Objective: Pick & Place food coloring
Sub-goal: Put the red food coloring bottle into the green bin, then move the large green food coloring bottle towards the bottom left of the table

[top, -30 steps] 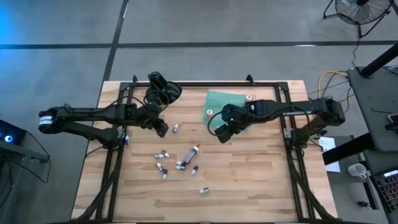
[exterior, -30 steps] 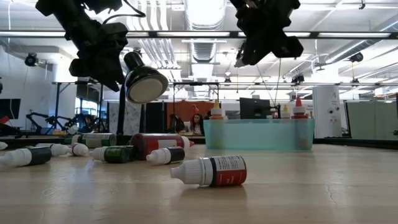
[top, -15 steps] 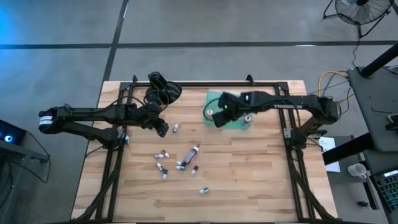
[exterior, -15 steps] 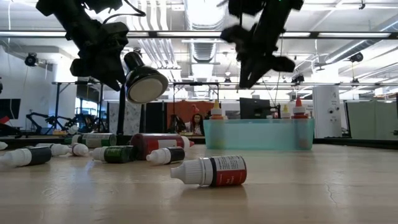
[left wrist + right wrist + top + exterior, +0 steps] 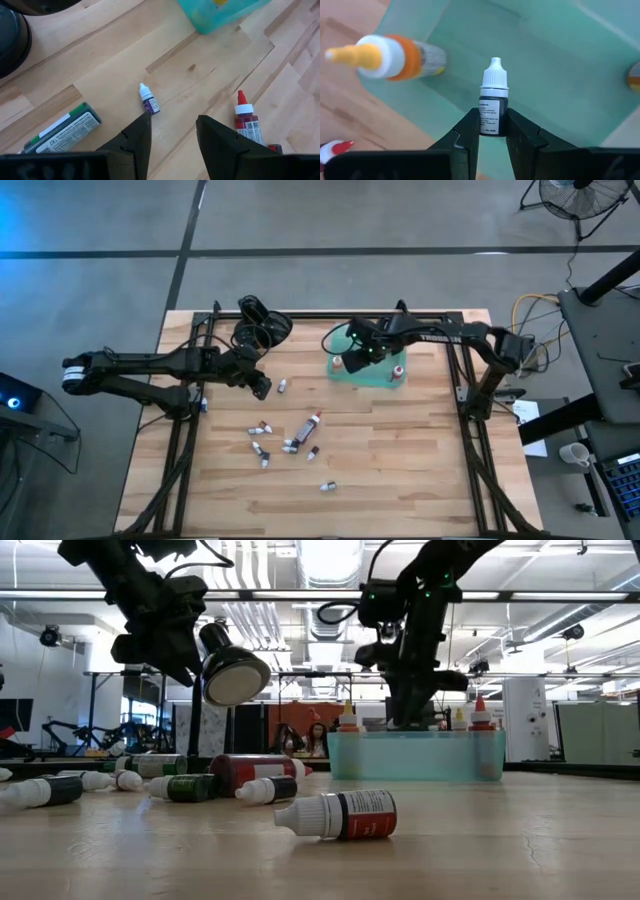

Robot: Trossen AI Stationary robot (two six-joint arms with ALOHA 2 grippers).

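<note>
Several tiny food coloring bottles (image 5: 290, 442) lie on their sides on the wooden table, seen close in the low view (image 5: 340, 814). At least three more stand upright in the teal tray (image 5: 372, 340): an orange one, a yellow-tipped one and a red-tipped one (image 5: 398, 372). My right gripper (image 5: 492, 135) is over the tray, shut on a dark bottle with a white cap (image 5: 493, 107). My left gripper (image 5: 172, 132) hangs open above the table left of the tray. A small purple bottle (image 5: 149, 100) lies just beyond its fingertips. My right gripper pinches the dark bottle's labelled body near its base (image 5: 492, 127) between the two fingers, coming from above and pointing down. The white cap (image 5: 495, 77) sticks out past the fingers over the tray floor. I cannot tell whether the bottle touches the tray.
A glossy black rounded object (image 5: 258, 328) sits at the table's far edge, left of the tray. A larger red bottle (image 5: 246, 122) and a green-labelled one (image 5: 62, 130) lie near my left gripper. Black frame rails (image 5: 465, 370) run along the table's sides.
My right gripper has swung from the table just in front of the tray toward the far edge, over the tray, and has come down close to the tray's rim, turning as it went. My left arm has kept still.
</note>
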